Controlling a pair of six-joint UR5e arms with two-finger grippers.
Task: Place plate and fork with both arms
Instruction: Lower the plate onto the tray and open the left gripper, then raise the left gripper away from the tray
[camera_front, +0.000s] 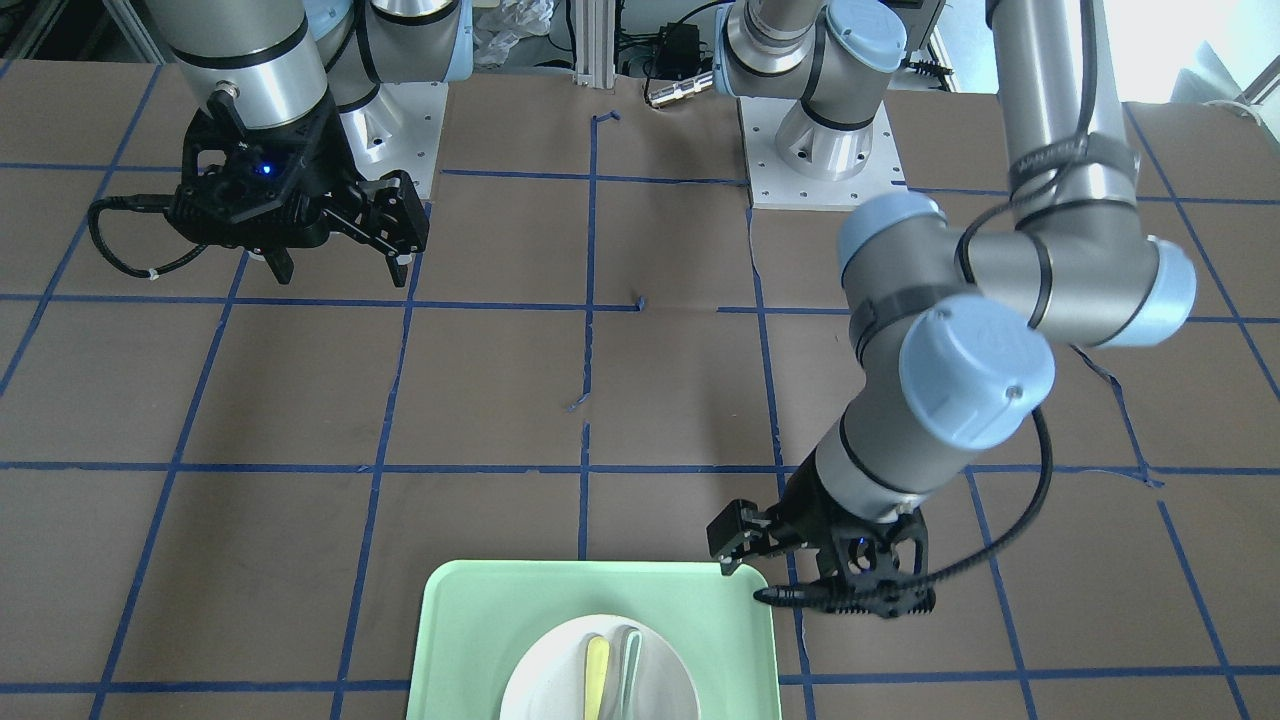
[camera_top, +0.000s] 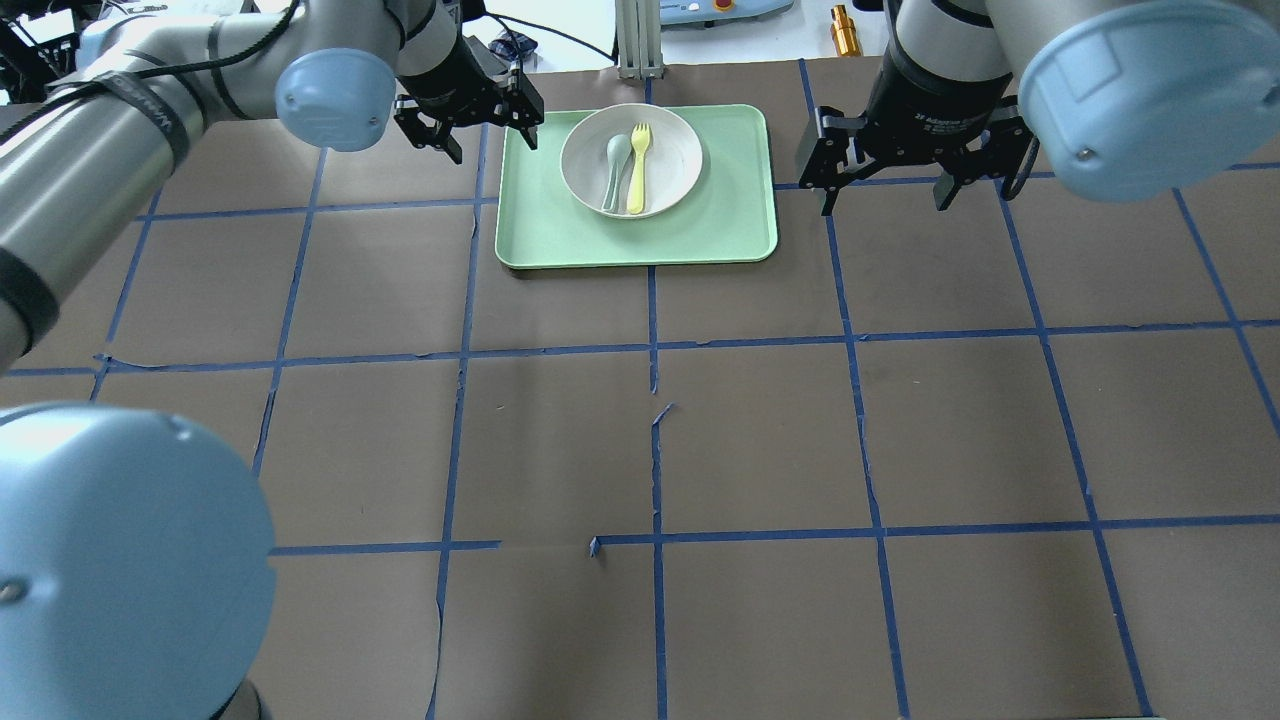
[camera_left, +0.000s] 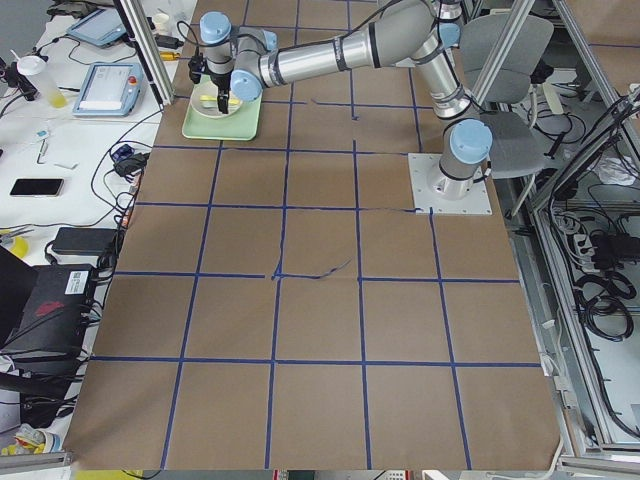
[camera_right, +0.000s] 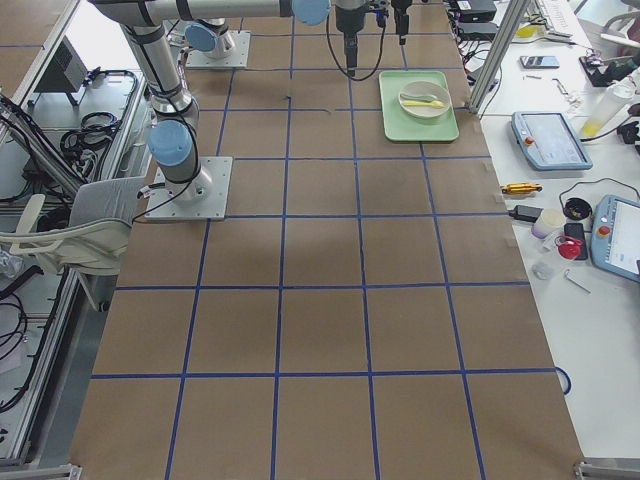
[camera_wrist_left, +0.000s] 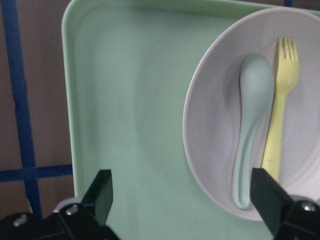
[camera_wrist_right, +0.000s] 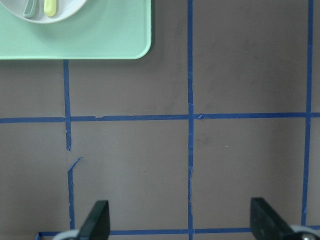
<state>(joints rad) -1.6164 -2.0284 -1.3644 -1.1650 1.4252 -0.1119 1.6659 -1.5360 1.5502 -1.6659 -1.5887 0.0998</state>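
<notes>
Plate (camera_top: 678, 150) and fork (camera_top: 637, 168) are both out of the grippers, on the mint-green tray (camera_top: 640, 238) at the far side of the table (camera_top: 760, 420).

The left gripper (camera_top: 495, 150) has its jaws spread wide and holds nothing. It hovers over the tray's left edge. In its wrist view the plate's near rim lies between the two fingers, closer to the right one. The right gripper (camera_top: 885, 205) is also spread wide and empty. It hangs over bare table just off the tray's right edge, apart from it.

The fork lies inside the plate with its tines toward the far side. A grey-green spoon (camera_top: 613, 172) lies just beside it on the left. I cannot tell whether the two touch.

I judge this to be the retreat, with the left gripper moving away from the tray. To do it well I would keep the left gripper clear of the plate's left rim. I would keep the plate level, since the cutlery lies loose in it. The right gripper has no need to come across over the plate for the fork.

The plate sits near the tray's raised far wall. With both grippers near one small plate, I would move one at a time.
</notes>
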